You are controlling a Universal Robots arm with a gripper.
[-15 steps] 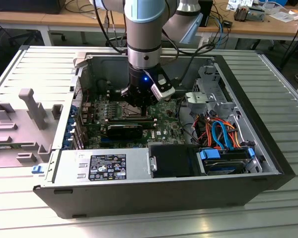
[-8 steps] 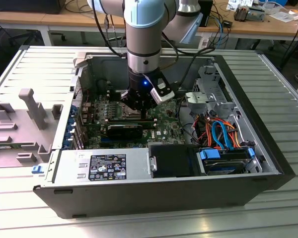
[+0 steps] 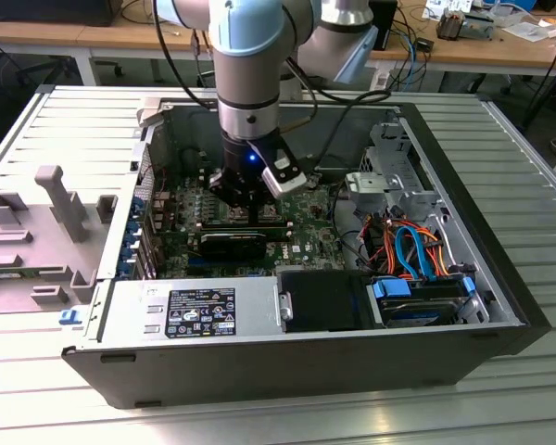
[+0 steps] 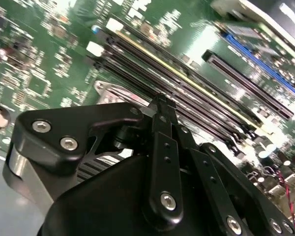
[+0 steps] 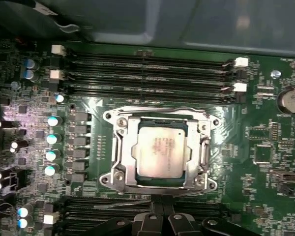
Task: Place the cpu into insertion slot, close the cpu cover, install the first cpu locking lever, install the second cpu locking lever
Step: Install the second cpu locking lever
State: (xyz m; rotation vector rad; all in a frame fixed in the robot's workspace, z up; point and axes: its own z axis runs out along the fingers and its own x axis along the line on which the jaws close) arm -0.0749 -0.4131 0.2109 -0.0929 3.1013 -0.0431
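In the first wrist view the cpu (image 5: 160,150) lies flat in the insertion slot (image 5: 113,119), silver top up. The cpu cover (image 5: 122,147) is down around it as a silver frame. One thin wire lever (image 5: 157,108) runs along the socket side toward the memory slots, and another (image 5: 132,202) runs along the opposite side. My gripper (image 5: 162,205) hangs just past that second lever, its black fingertips pressed together with nothing seen between them. The second wrist view has the gripper (image 4: 160,101) shut above the board. In the exterior view the gripper (image 3: 242,206) is low inside the computer case, over the socket.
Long black memory slots (image 5: 147,73) flank the socket. Capacitors (image 5: 52,142) and a coin battery (image 5: 290,100) stand on the board. A black card (image 3: 236,246), the power supply (image 3: 190,311) and a drive bay with orange and blue cables (image 3: 412,250) crowd the case. A grey fixture (image 3: 60,199) lies outside.
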